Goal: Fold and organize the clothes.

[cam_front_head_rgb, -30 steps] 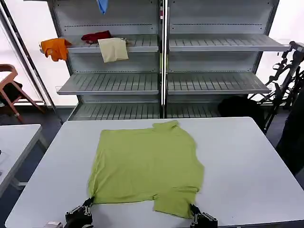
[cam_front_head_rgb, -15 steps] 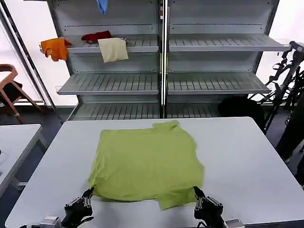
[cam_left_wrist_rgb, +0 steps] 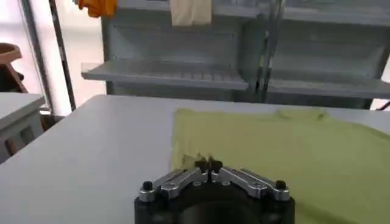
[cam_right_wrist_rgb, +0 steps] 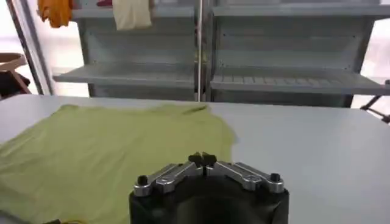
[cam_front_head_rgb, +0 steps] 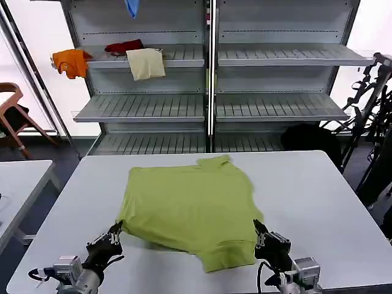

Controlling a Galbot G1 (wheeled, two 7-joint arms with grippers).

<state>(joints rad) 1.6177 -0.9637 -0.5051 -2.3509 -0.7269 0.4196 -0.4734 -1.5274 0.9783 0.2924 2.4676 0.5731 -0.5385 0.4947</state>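
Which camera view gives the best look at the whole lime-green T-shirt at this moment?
The head view: it shows the whole T-shirt spread on the table, with the left gripper pinching one of its near corners. The left wrist view and right wrist view each show part of the fabric at a low angle.

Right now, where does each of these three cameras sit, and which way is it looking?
Head view: high on the robot, looking down at the green T-shirt on the table; left end effector holds one of its near corners.
Left wrist view: behind the left end effector, facing the shelves.
Right wrist view: behind the right end effector, likewise.
All three share the shirt.
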